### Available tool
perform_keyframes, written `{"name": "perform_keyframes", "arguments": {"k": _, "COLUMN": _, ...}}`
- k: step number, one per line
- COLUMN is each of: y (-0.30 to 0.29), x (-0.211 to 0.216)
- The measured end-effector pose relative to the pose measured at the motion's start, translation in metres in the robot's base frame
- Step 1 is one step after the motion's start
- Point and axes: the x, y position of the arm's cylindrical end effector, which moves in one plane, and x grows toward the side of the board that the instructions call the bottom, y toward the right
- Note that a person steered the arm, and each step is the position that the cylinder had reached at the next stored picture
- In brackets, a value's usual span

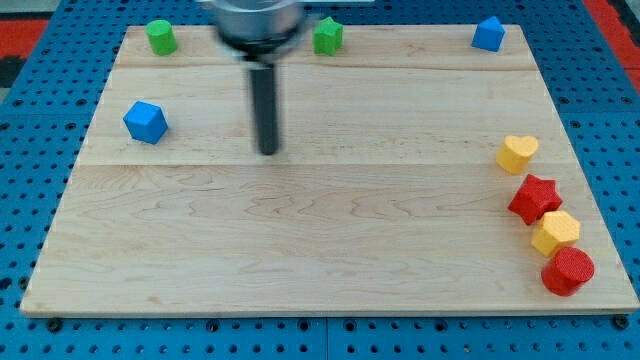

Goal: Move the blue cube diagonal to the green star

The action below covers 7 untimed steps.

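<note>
The blue cube (145, 122) sits on the wooden board at the view's left. The green star (327, 36) lies at the board's top edge, near the middle. My tip (268, 151) rests on the board to the right of the blue cube, well apart from it, and below and left of the green star. The rod looks blurred.
A green block (160, 37) sits at the top left. A blue block (488, 33) sits at the top right. At the right edge lie a yellow heart (517, 153), a red star (534, 198), a yellow block (555, 232) and a red cylinder (567, 270).
</note>
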Motion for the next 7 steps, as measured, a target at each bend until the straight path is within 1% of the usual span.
{"name": "perform_keyframes", "arguments": {"k": 1, "y": -0.103, "x": 0.004}}
{"name": "perform_keyframes", "arguments": {"k": 2, "y": -0.145, "x": 0.000}}
{"name": "perform_keyframes", "arguments": {"k": 3, "y": -0.142, "x": -0.043}}
{"name": "perform_keyframes", "arguments": {"k": 4, "y": -0.095, "x": -0.066}}
{"name": "perform_keyframes", "arguments": {"k": 5, "y": -0.051, "x": -0.042}}
{"name": "perform_keyframes", "arguments": {"k": 6, "y": -0.060, "x": -0.009}}
{"name": "perform_keyframes", "arguments": {"k": 7, "y": -0.132, "x": 0.009}}
